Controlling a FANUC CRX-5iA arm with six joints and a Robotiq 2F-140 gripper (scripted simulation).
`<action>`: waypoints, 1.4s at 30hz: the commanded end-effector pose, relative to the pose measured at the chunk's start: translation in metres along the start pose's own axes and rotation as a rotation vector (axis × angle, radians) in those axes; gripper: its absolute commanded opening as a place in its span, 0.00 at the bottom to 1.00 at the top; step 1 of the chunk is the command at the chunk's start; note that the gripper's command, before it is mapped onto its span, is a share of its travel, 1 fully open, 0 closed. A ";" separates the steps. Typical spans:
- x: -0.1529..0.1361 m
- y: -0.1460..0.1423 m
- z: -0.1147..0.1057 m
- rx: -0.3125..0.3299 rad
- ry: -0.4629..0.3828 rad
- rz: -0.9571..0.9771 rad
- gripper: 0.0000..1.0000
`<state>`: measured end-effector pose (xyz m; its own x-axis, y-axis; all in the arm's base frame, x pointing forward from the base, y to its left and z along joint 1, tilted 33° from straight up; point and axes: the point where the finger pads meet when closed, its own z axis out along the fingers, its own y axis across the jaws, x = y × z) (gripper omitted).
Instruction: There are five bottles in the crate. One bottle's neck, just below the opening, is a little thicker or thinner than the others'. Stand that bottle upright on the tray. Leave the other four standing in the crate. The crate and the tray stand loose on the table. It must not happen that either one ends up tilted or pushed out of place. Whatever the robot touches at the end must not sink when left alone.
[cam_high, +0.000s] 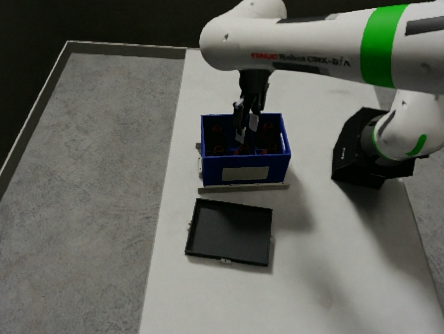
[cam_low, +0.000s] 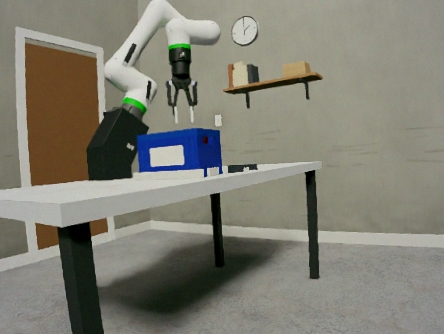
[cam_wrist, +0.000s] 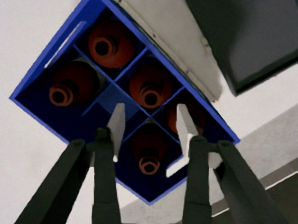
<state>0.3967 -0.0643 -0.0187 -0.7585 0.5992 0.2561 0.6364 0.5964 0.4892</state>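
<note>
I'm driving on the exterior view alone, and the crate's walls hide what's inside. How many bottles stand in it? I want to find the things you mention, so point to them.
Observer: Five bottles (cam_high: 268, 126) (cam_wrist: 145, 82) stand in the crate (cam_high: 212, 170) (cam_low: 205, 155) (cam_wrist: 45, 52).
Operator: Which compartment has none?
Observer: The middle one of the row farther from the tray (cam_high: 225, 235) (cam_low: 242, 168) (cam_wrist: 265, 30).
Operator: Does the gripper (cam_high: 247, 129) (cam_low: 184, 120) (cam_wrist: 150, 114) block the wrist view of any bottle's mouth?
Observer: Yes, one finger covers the mouth of the tray-side bottle (cam_high: 219, 150) (cam_wrist: 199, 117) at the end away from the robot's base.
</note>
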 end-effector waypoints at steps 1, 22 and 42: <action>-0.001 0.000 0.002 0.000 -0.001 0.000 0.44; -0.001 0.000 0.026 0.000 -0.001 0.000 0.44; -0.001 0.000 0.032 0.000 -0.001 0.000 0.44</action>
<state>0.4015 -0.0467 -0.0462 -0.7585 0.5993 0.2561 0.6364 0.5964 0.4892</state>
